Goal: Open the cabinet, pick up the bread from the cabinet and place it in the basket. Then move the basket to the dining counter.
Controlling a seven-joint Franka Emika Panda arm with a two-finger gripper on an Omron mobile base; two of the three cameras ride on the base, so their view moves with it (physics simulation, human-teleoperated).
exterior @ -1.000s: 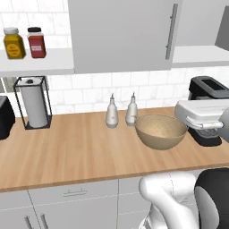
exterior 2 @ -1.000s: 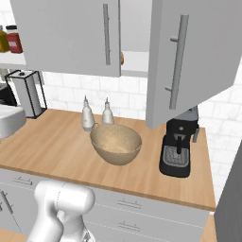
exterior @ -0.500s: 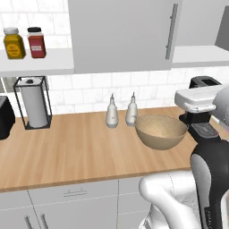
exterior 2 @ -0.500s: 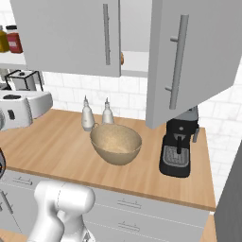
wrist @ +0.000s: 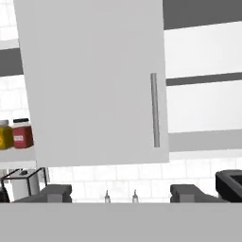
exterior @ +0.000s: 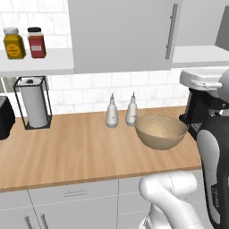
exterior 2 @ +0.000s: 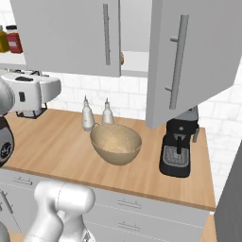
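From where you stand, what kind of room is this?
Most likely a home kitchen: a wood worktop under a white-tiled wall, grey wall cabinets, and a coffee machine beside a woven basket.

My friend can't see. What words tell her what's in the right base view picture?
A grey cabinet door hangs open above a wooden worktop. Below it sit a tan basket, two small white bottles and a black coffee machine.

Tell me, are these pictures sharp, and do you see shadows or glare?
Left base view: sharp, with even light, and the basket casts no visible shadow on the worktop. Right base view: equally clean, no glare on the open cabinet door. Hand view: softer, slightly blurred, and the bottles look fuzzy.
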